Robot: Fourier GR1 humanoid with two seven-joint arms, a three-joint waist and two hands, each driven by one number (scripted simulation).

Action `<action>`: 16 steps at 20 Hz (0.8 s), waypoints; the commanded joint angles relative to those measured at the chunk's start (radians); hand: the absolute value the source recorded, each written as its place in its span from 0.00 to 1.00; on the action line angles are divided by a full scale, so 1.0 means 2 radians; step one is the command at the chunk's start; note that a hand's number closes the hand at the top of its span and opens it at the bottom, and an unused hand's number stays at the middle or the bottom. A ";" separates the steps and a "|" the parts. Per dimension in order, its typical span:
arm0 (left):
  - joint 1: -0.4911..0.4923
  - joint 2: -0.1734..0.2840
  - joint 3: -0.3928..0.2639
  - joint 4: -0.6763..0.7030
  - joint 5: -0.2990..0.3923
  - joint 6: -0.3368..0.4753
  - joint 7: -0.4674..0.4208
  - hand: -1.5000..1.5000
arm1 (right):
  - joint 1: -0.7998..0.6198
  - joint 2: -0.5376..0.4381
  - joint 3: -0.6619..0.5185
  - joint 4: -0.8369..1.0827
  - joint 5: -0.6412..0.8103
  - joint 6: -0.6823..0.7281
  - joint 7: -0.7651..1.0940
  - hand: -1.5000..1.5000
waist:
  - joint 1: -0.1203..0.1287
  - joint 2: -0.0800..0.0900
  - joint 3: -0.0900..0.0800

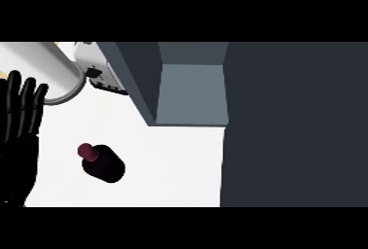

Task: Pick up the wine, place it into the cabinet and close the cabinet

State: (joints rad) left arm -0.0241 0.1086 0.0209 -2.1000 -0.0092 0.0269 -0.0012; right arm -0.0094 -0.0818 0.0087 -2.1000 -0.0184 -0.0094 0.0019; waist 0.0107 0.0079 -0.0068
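Note:
The wine bottle (102, 164) stands on the white counter (173, 165). Seen from above, it is a dark body with a maroon cap (86, 151). My left hand (17, 131) is open at the view's left edge, fingers straight and pointing up, resting a little to the left of the bottle without touching it. The cabinet (191, 92) is open beyond and to the right of the bottle, showing a grey-blue inside behind a dark side wall (137, 80). My right hand does not show.
A broad dark panel (295, 124) fills the right half of the view, from the cabinet down to the lower edge. At the top left lies a pale grey cylinder (43, 68) with a black-and-white object beside it.

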 commanded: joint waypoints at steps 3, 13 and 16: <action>-0.050 -0.002 -0.042 0.063 -0.023 -0.014 0.024 0.00 | 0.049 0.005 0.017 -0.058 0.010 0.000 0.016 0.00 | -0.014 -0.004 0.003; -0.083 -0.054 -0.201 0.017 -0.006 0.064 0.251 0.00 | 0.114 -0.021 0.103 -0.149 -0.061 0.077 0.092 0.00 | -0.010 -0.007 0.004; -0.128 -0.054 -0.210 -0.007 -0.016 0.097 0.306 0.00 | 0.160 -0.045 0.083 -0.201 -0.104 0.103 0.103 0.00 | -0.012 -0.006 0.004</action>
State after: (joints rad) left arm -0.2013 0.0109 -0.3264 -2.0415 -0.0177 0.1302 0.4603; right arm 0.2434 -0.1382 0.1944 -2.3962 -0.1533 0.1643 0.1556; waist -0.0145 -0.0039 0.0007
